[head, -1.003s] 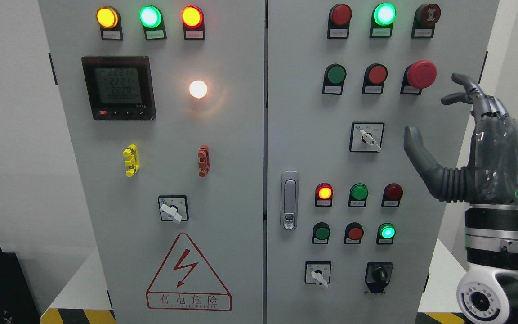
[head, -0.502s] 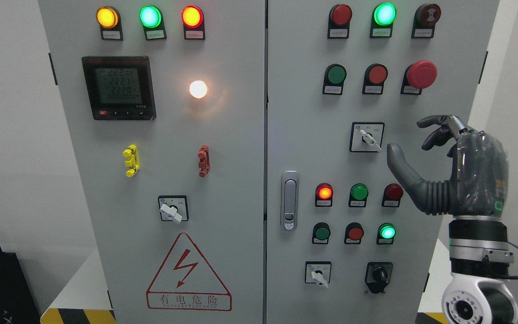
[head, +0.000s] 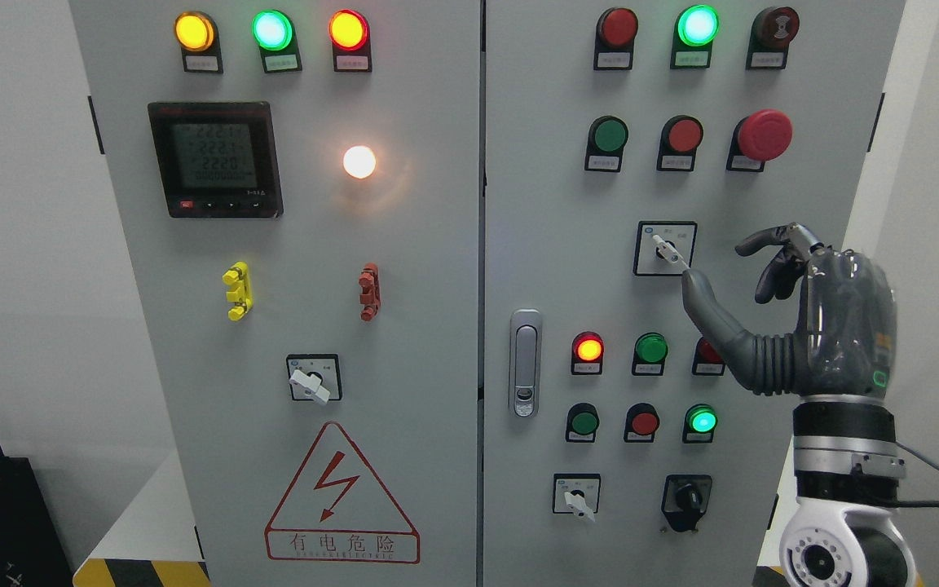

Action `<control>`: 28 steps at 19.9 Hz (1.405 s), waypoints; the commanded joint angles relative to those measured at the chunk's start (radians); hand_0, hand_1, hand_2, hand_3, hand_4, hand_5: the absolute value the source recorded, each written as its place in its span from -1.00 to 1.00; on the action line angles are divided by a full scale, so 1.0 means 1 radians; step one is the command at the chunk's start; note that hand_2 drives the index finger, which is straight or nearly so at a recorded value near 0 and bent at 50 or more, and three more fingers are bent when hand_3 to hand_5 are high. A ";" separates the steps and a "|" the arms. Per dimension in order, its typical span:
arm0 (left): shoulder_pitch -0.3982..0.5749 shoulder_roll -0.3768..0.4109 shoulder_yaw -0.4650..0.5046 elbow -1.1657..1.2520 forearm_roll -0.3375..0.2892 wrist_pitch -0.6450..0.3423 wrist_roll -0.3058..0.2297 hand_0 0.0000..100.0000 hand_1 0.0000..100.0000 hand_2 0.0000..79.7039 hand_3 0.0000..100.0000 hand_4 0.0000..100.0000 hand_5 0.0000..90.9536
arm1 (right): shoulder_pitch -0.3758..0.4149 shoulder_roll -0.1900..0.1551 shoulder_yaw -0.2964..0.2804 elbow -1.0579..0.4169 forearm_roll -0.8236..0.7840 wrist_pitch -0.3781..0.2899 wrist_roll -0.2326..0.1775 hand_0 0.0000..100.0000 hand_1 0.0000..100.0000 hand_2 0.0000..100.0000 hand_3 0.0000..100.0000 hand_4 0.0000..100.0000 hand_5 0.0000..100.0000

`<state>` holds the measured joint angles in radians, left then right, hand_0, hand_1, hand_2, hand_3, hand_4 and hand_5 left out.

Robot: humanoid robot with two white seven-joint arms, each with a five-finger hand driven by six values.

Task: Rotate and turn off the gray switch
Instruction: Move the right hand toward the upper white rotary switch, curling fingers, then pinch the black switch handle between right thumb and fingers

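Right hand (head: pixel 795 318): entered from the lower right of the frame, wrist upright, palm turned toward the cabinet. Thumb (head: pixel 710 314) stretched up and left, its tip just below the lower end of the gray switch; contact could not be told. Fingers (head: pixel 771 244) loosely curled at the upper left of the hand, apart from the switch. The hand had hold of nothing.

Gray switch (head: pixel 670 251): right of centre in the frame, on the right door (head: pixel 543 204) of the cabinet, set in a black-framed square plate. Its pale lever ran diagonally from upper left to lower right.

Other fittings, right door: a top row of a red lamp, a lit green lamp (head: pixel 698 25) and a dark red unit; beneath it a green button, a red button and a red mushroom button (head: pixel 764 134). Below the gray switch, a lit red lamp (head: pixel 588 349), a green lamp, and a red lamp partly hidden behind the thumb. Lower down, a green button, a red button and a lit green lamp. At the bottom, a second small lever switch (head: pixel 576 496) and a black knob (head: pixel 687 497). A silver door handle (head: pixel 525 363) stood at the door's left edge.

Left door: three lit lamps along the top, a digital meter (head: pixel 215 159) at upper left, a glowing white lamp (head: pixel 359 161), a yellow clip, a red clip, another lever switch (head: pixel 312 379) and a red triangular warning sign (head: pixel 342 497).
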<state>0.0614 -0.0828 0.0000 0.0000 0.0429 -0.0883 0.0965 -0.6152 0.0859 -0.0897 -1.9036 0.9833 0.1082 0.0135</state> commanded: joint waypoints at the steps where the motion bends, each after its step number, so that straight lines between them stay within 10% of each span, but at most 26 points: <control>1: 0.000 0.000 -0.002 0.014 0.000 0.001 -0.004 -0.76 -0.22 -1.00 -1.00 -1.00 -1.00 | -0.008 0.003 0.038 0.005 0.018 0.031 0.003 -0.88 -0.22 0.04 0.79 0.80 1.00; 28: 0.000 0.000 -0.002 0.014 0.000 0.001 -0.004 -0.76 -0.22 -1.00 -1.00 -1.00 -1.00 | -0.075 0.005 0.064 0.064 0.064 0.134 0.060 -0.94 -0.20 0.14 0.79 0.81 1.00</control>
<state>0.0613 -0.0828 0.0000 0.0000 0.0430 -0.0882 0.0925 -0.6773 0.0900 -0.0125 -1.8666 1.0324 0.2270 0.0586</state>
